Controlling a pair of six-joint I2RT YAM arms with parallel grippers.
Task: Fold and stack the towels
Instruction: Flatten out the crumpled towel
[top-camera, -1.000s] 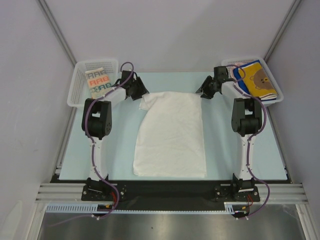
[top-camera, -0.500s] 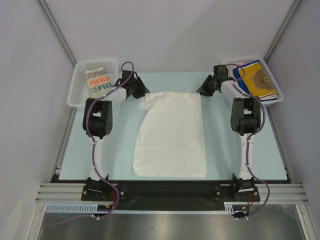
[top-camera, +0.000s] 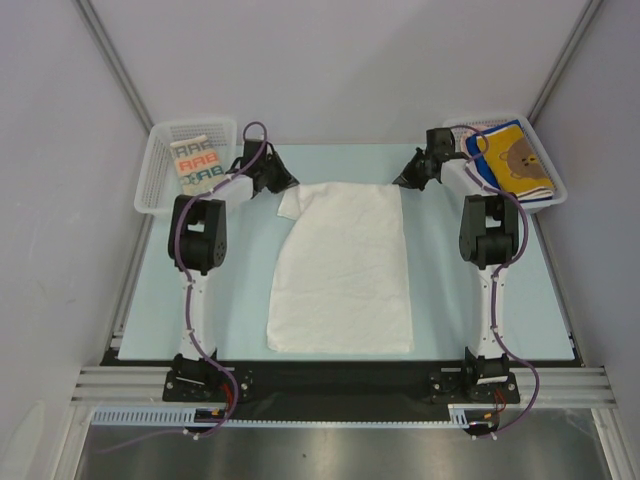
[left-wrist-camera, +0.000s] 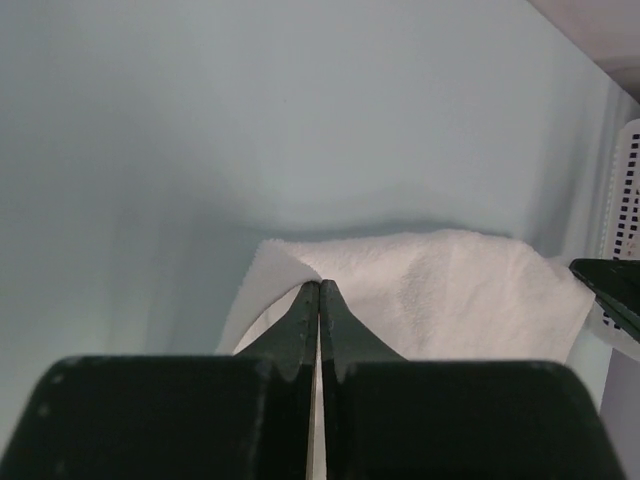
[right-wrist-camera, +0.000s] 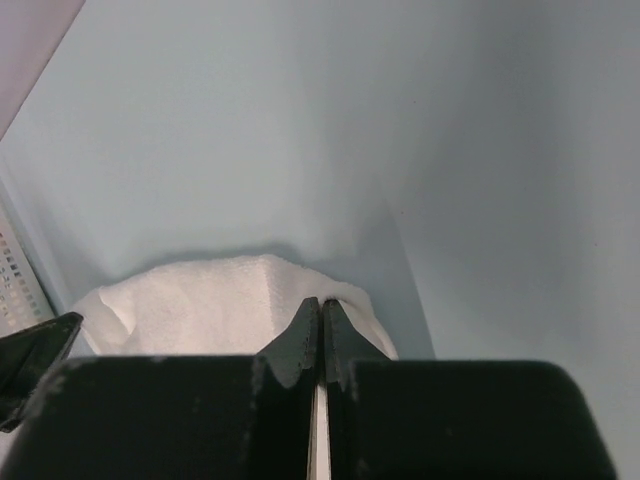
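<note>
A plain white towel (top-camera: 342, 270) lies spread on the pale blue table, its far edge between the two grippers. My left gripper (top-camera: 283, 184) is shut on the towel's far left corner (left-wrist-camera: 420, 300); the black fingers (left-wrist-camera: 300, 325) pinch the cloth. At the far right corner (right-wrist-camera: 200, 305) my right gripper (top-camera: 403, 181) is likewise shut on the cloth, fingers (right-wrist-camera: 340, 335) pressed together. A cream towel with colourful lettering (top-camera: 194, 163) lies in the left basket. The right basket holds a yellow-orange towel with a brown bear (top-camera: 512, 157).
White mesh baskets stand at the far left (top-camera: 160, 160) and far right (top-camera: 548, 190) corners of the table (top-camera: 240, 310). Grey walls close in on the sides and back. The arm bases sit on the black rail (top-camera: 340, 380) at the near edge.
Both grippers have closed from open onto the white towel's far corners. The far left corner has stayed in place, still folded over.
</note>
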